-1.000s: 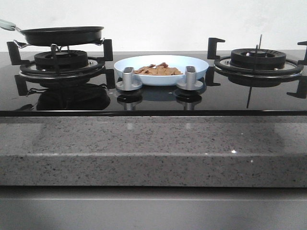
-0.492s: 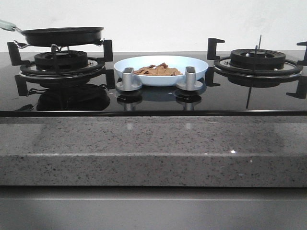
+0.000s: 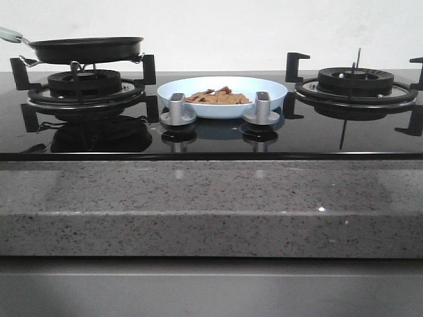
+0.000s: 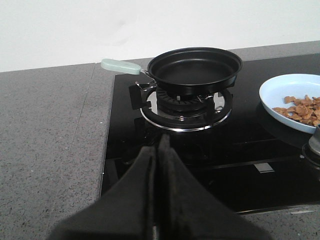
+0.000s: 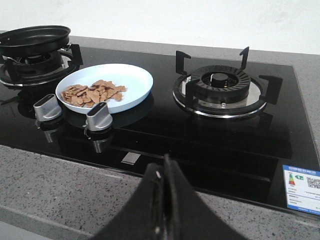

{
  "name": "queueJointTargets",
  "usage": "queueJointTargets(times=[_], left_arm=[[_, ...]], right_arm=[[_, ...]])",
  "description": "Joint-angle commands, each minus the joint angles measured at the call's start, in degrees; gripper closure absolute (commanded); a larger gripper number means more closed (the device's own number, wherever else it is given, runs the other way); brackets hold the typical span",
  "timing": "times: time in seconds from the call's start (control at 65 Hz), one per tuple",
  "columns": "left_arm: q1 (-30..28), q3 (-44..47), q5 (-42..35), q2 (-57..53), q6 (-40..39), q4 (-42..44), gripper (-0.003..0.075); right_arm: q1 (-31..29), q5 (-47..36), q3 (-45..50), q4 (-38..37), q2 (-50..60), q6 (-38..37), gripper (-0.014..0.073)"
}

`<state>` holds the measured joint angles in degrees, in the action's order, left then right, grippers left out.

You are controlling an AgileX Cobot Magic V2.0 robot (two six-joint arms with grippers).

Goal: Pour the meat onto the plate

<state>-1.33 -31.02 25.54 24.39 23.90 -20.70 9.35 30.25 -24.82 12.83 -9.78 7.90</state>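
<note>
We see the meat [image 5: 93, 93] lying as a low heap of thin, flat, light-brown strips in the plate [image 5: 134, 75], toward the near-left part of its floor; nothing about it differs from a second ago, so we judge the pour done. The plate, pale blue and shallow, sits on the black glass hob between the two burners, just beyond the two silver knobs [image 5: 100, 118]. To its left the black frying pan [image 4: 194, 68] rests on the left burner's grate, its inside bare and its pale green handle [image 4: 120, 65] pointing left, in the same place as before. The right burner [image 5: 223, 85] stands uncovered. Our left gripper [image 4: 160, 150] and right gripper [image 5: 163, 172] both show their fingers pressed together on nothing, drawn back over the near counter edge, well apart from pan and plate.
</note>
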Motion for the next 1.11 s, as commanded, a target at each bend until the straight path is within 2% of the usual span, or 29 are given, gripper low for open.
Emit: queueJointTargets(times=[0.0,0.369,0.523,0.569,0.662,0.723,0.985,1.092], left_arm=[[0.4,-1.6,-4.34,0.48,-0.52,-1.23,0.0741],[0.4,-1.32,-4.63,0.48,-0.52,-1.47,0.0741],[0.4,1.34,-6.06,-2.7,-0.8,1.84,0.0741],[0.4,2.62,-6.06,-4.87,-3.16,4.99,0.0741],[0.4,5.47,-6.06,-9.77,-13.83,13.36,0.0741],[0.4,7.71,-6.06,-13.06,-18.31,17.35,0.0741],[0.4,19.77,-9.16,-25.8,-19.3,17.55,0.0741],[0.85,23.91,-12.17,-25.42,-19.3,16.61,0.0741]], right_arm=[[-0.19,-5.1,-1.33,-0.23,-0.55,0.49,0.0654],[-0.19,-5.1,-1.33,-0.23,-0.55,0.49,0.0654],[-0.19,-4.99,-1.33,-0.23,-0.55,0.49,0.0654],[-0.19,-4.99,-1.33,-0.23,-0.55,0.49,0.0654],[-0.19,-4.99,-1.33,-0.23,-0.55,0.49,0.0654],[-0.19,-4.99,-1.33,-0.23,-0.55,0.49,0.0654],[-0.19,-4.99,-1.33,-0.23,-0.55,0.49,0.0654],[-0.19,-4.9,-1.33,-0.23,-0.48,0.49,0.0654]])
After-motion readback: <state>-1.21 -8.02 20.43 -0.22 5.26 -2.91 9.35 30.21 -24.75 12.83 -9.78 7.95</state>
